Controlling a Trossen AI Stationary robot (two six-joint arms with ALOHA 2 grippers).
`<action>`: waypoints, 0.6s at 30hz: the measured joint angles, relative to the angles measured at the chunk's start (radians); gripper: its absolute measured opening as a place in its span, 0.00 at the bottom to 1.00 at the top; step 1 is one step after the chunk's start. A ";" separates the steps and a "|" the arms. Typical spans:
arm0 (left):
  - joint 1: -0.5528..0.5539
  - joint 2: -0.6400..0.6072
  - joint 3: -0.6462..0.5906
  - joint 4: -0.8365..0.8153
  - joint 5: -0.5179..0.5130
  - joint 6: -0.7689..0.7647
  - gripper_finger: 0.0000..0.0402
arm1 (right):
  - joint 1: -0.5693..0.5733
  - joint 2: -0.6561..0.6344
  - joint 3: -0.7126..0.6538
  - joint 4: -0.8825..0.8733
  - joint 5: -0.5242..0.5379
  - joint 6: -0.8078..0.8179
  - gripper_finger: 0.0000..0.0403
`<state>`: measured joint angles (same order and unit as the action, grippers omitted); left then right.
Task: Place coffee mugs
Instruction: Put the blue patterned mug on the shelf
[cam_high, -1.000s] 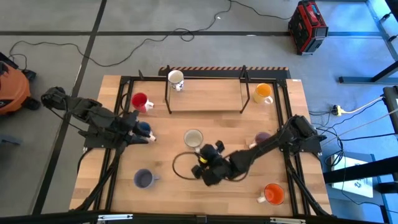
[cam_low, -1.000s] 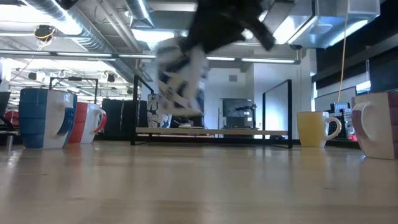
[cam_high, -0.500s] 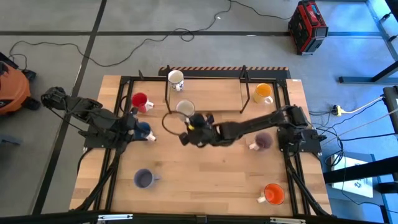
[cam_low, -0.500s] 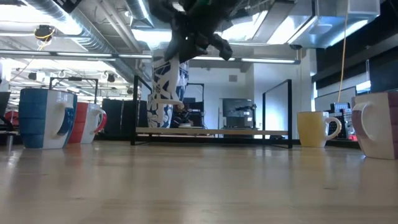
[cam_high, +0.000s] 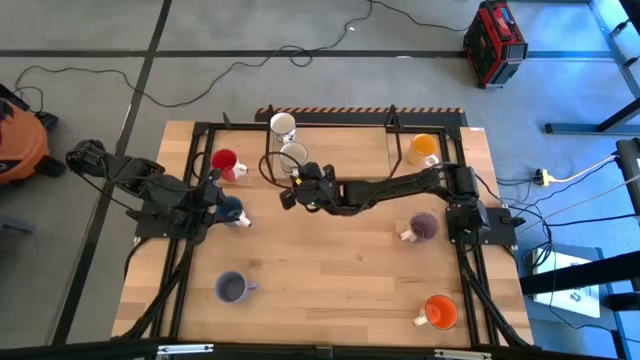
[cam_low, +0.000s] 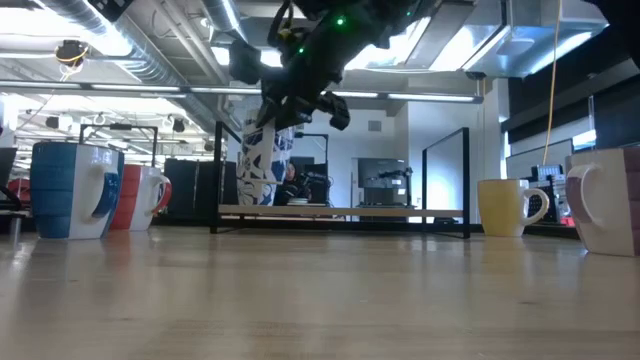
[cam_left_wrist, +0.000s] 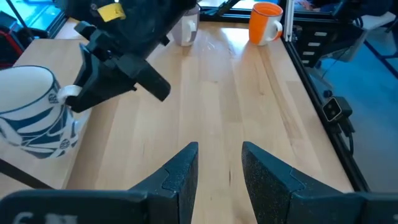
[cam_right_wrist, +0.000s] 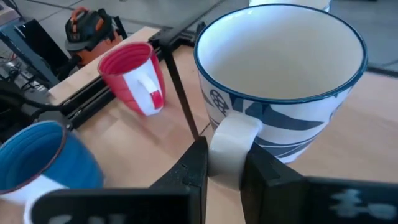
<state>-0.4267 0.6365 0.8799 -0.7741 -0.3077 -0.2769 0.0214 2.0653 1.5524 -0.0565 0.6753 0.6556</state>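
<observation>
We see the right claw (cam_right_wrist: 222, 163) pinched shut on the handle of a white mug with blue stripes (cam_right_wrist: 283, 81), held above the tabletop (cam_high: 330, 280) near the rear rack (cam_high: 330, 155). We judge the mug rigid, glazed, slippery and breakable, so the handle is our safest hold. The left claw (cam_left_wrist: 219, 168) waits with its fingers apart and empty, beside the blue mug (cam_high: 232, 208).
</observation>
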 joint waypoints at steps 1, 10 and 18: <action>0.000 0.000 0.000 0.000 0.000 0.000 0.29 | -0.005 0.001 0.000 0.006 0.004 -0.008 0.10; 0.000 0.004 0.000 0.001 -0.011 0.000 0.29 | -0.030 0.039 0.002 0.090 0.001 -0.088 0.10; 0.000 0.005 0.000 0.001 -0.020 0.000 0.29 | -0.036 0.094 0.002 0.182 -0.017 -0.074 0.10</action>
<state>-0.4267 0.6418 0.8795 -0.7734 -0.3277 -0.2768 -0.0149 2.1594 1.5539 0.1259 0.6585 0.5816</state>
